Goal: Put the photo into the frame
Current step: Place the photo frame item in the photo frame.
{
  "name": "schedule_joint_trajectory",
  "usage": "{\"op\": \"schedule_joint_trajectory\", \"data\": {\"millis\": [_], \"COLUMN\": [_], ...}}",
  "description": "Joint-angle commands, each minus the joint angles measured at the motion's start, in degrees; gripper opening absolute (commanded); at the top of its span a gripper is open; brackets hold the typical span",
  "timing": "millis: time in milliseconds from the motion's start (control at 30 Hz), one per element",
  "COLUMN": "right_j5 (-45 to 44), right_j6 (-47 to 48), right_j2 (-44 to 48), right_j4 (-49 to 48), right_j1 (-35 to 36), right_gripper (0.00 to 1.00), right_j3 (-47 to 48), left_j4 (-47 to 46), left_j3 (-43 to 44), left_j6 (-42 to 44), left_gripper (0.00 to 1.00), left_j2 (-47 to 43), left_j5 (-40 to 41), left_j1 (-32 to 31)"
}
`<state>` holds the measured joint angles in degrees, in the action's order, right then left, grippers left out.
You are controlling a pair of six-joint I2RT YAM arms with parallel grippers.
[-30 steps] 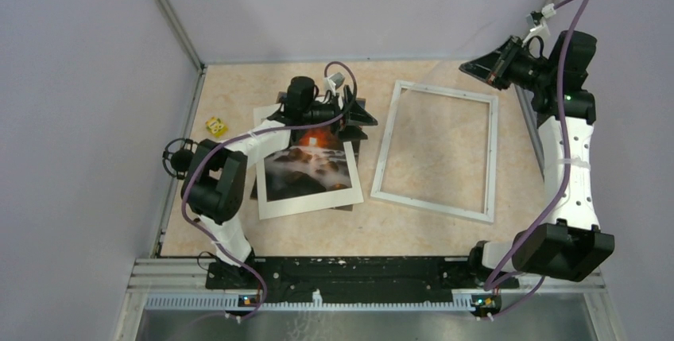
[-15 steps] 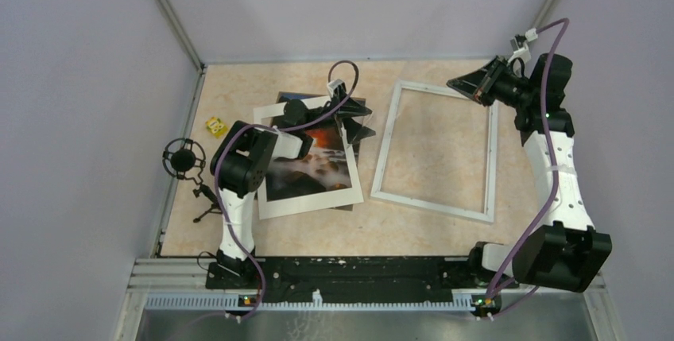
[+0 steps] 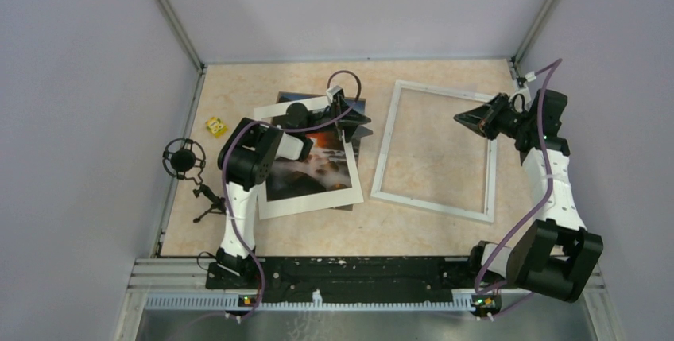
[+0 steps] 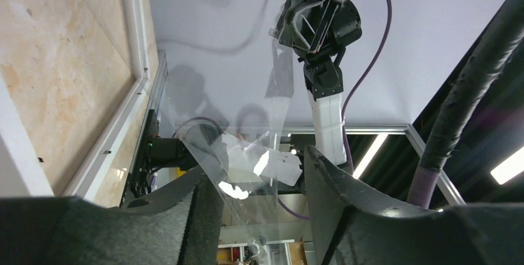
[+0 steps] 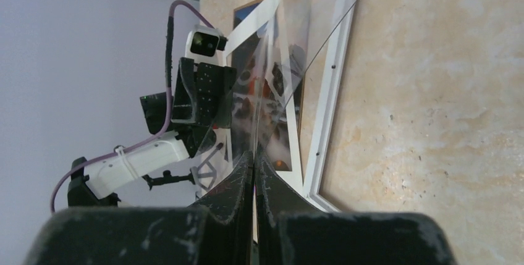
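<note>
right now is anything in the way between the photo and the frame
Yes. A clear sheet is held up over the frame, pinched by the right gripper and reaching into the open left gripper. The white mat also lies on top of the photo.

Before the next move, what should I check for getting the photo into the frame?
1. The right gripper shut on the clear sheet: ok.
2. The left gripper closed on that sheet: not ok, jaws apart around its edge.
3. The frame lying flat: ok.
4. The photo uncovered: not ok, the white mat lies on it.
5. Sheet lifted clear of the frame: cannot tell.
</note>
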<state>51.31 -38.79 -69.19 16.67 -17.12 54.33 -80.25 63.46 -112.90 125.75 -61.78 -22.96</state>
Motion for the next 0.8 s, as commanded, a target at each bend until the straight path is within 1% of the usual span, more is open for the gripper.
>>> {"op": "schedule_joint_trajectory", "data": {"millis": [0, 100, 233, 267, 333, 400, 500, 567, 633, 700, 767], "right_j5": [1.23, 0.81, 0.03, -0.05, -0.93, -1.88, -2.44, -3.16, -4.01, -5.93, -7.36], "right_j6": [4.44, 5.66, 7.31, 7.6, 8.63, 9.97, 10.76, 10.75, 10.79, 11.47, 11.71], "right_j2": [-0.47, -1.35, -2.91, -3.27, -3.94, -4.63, -5.79, -6.62, -7.2, -7.43, -7.53], "right_j4": [0.03, -0.06, -0.29, -0.6, -0.17, -0.03, -0.69, -1.6, -2.22, -1.88, -2.15], "right_j1": [-1.42, -2.22, -2.57, -2.56, -2.66, -2.79, -3.1, -3.24, -3.31, -3.55, -4.14], "right_gripper": [0.0, 0.0, 0.0, 0.01, 0.04, 0.06, 0.08, 0.12, 0.14, 0.2, 0.26], "right_j3": [-1.13, -2.01, -3.29, -3.61, -4.1, -4.83, -6.32, -7.47, -8.35, -8.74, -9.27], "left_j4": [1.56, 11.39, 31.44, 35.86, 42.5, 44.91, 46.22, 47.69, 49.34, 53.39, 57.76], "left_j3": [2.96, 3.52, 6.42, 7.41, 9.28, 10.01, 10.64, 10.92, 11.42, 12.17, 13.25], "left_j6": [4.04, 11.78, 26.41, 29.71, 33.98, 35.85, 36.78, 37.94, 39.45, 42.58, 45.89], "left_gripper": [0.49, 0.44, 0.38, 0.35, 0.34, 0.33, 0.31, 0.28, 0.22, 0.17, 0.14], "left_j2": [2.14, 1.95, 1.0, 0.99, 1.28, 1.86, 3.06, 3.58, 3.91, 3.96, 3.92], "left_j5": [-0.52, -1.12, -0.74, -0.32, 0.25, 0.83, 1.07, 1.42, 1.69, 2.59, 3.59], "left_j1": [0.2, 0.04, -0.95, -1.21, -1.47, -1.48, -1.77, -2.16, -2.62, -2.94, -3.05]}}
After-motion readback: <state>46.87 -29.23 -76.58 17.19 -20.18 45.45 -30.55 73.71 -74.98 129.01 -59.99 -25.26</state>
